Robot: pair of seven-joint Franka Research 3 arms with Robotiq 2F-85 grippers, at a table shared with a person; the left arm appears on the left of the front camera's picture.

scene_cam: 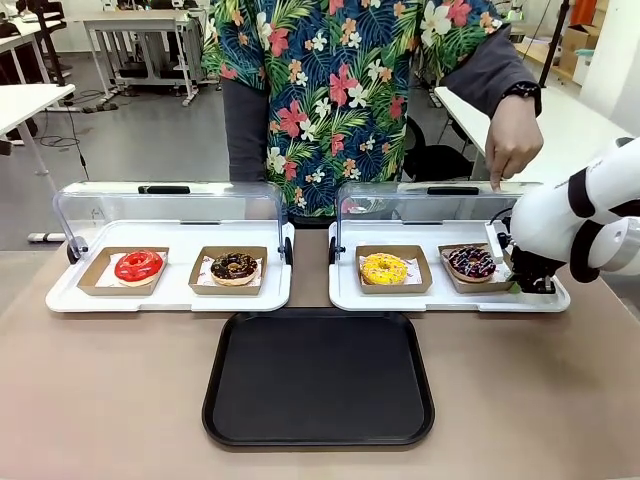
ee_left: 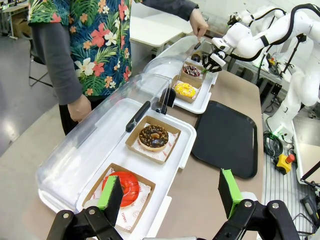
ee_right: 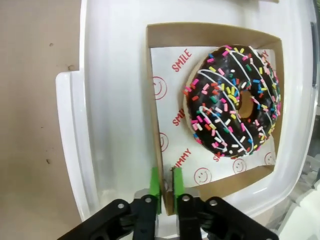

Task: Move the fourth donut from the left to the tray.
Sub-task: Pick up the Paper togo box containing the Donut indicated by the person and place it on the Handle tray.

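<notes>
The right gripper (ee_right: pixel 165 192) is pinching the cardboard dish (ee_right: pixel 210 34) by its rim, seemingly to carry the fourth donut (ee_right: pixel 232 102) unsmudged to the black tray (scene_cam: pixel 318 378); the left gripper (ee_left: pixel 170 190) is hanging spread.

"SMILE" in red on the white paper (ee_right: pixel 167 102) under the fourth donut (ee_right: pixel 220 100)

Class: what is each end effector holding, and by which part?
Right end effector pinches the dish by one side wall; left end effector holds nothing.
</notes>
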